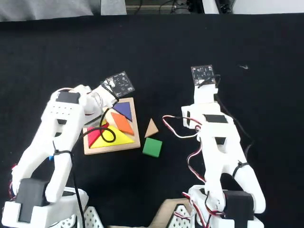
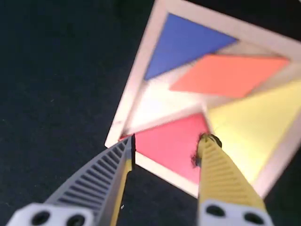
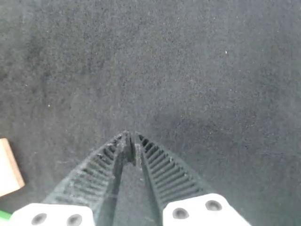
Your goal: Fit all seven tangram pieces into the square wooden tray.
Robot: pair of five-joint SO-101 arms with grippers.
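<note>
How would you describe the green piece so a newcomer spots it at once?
On the black table, find the square wooden tray. Two loose pieces lie beside it, toward the right arm; the green piece is the square one, its neighbour a plain wood triangle.

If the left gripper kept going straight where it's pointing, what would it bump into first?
Probably the red piece in the wooden tray; it lies straight ahead of the open left gripper, though depth is unclear.
</note>
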